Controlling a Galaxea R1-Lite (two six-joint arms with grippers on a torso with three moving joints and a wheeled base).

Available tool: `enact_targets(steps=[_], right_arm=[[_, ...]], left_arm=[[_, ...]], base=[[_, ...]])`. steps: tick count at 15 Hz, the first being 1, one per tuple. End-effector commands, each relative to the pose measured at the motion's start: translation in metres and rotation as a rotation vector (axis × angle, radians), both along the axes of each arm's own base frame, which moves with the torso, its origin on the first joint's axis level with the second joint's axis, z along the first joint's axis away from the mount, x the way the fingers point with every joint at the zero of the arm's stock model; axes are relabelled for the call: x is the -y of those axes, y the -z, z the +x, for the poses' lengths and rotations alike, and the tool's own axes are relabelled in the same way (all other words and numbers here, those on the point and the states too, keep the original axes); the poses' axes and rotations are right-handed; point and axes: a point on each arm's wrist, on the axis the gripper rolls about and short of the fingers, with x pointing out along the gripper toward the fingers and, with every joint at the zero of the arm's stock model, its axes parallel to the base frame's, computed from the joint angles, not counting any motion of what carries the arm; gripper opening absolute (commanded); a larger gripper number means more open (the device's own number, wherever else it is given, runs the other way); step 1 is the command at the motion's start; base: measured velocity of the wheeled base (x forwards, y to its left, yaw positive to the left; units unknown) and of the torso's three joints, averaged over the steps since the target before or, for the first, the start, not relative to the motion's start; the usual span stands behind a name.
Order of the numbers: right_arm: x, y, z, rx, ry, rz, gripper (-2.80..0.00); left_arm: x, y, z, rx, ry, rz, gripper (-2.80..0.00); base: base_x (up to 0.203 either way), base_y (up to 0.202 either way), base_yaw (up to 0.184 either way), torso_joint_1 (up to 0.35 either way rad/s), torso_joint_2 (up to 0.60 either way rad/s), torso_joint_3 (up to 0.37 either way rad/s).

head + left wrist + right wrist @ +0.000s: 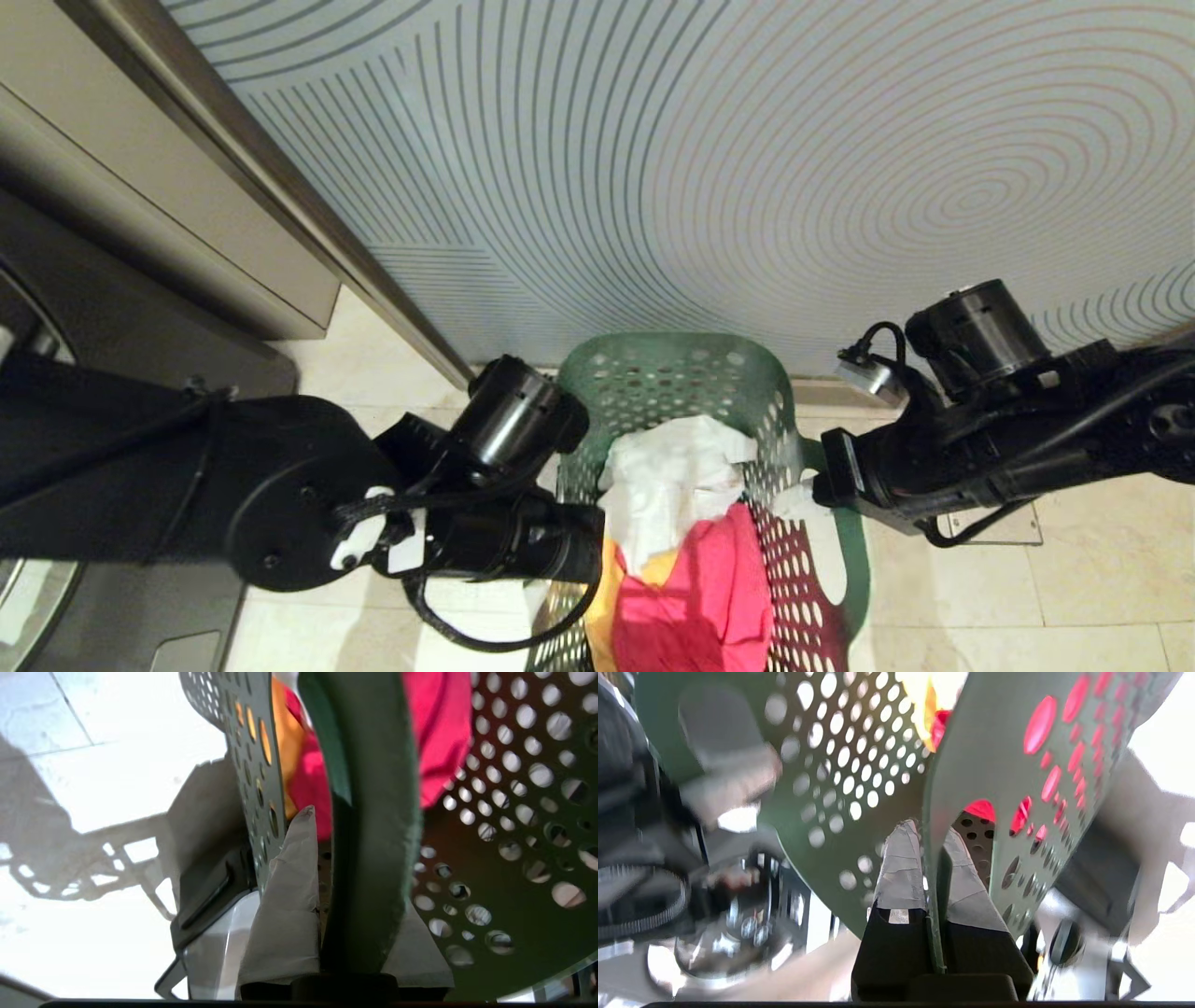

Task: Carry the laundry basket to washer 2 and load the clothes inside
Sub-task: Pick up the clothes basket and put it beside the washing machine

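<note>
**Both arms clamped on the basket rim, ready to carry**

We stand on a pale tiled floor before a wall panel ruled with fine curved lines, a grey cabinet to its left. At the far left edge of the head view a dark curved shape shows; we cannot tell whether it is a washer.

Our left gripper reaches down from the left, its jaws shut on the flared rim of the laundry basket, one padded finger outside the perforated wall. The basket sits between our arms, close to the foot of the wall panel, and whether its base touches the floor is hidden. The clothes lie heaped inside: white on top, pinkish-red nearer us, yellow-orange at the left wall.

Our right gripper slants down from the right, its jaws closed on the opposite rim, wall pinched between the pads.

We judge the step to be lifting and carrying. To do it well, we should raise both sides evenly, keep the basket level so nothing spills, and hold the grips firm while the base turns.
</note>
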Motion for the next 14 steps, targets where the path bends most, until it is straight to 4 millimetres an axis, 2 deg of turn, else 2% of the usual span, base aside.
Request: enact_targets(steps=[1,4,9,14], right_arm=[[0.000,-0.013,-0.017,0.030,-0.020,0.017,-2.80],[0.004,-0.019,-0.027,0.049,-0.028,0.023,-2.80],[0.006,-0.019,-0.032,0.038,-0.024,0.019,-2.80],[0.007,-0.018,-0.031,0.043,-0.010,0.000,-2.80]], left_arm=[[-0.008,-0.012,-0.010,0.021,0.001,-0.025,-2.80],[-0.008,-0.022,-0.020,0.047,0.022,-0.046,-2.80],[-0.008,-0.020,-0.026,0.032,-0.023,-0.025,-2.80],[-0.008,-0.020,-0.034,0.007,-0.014,-0.013,-2.80]], base=[[0.000,0.000,0.000,0.000,0.00,0.000],[0.000,0.000,0.000,0.000,0.00,0.000],[0.000,0.000,0.000,0.000,0.00,0.006],[0.000,0.000,0.000,0.003,0.00,0.172]])
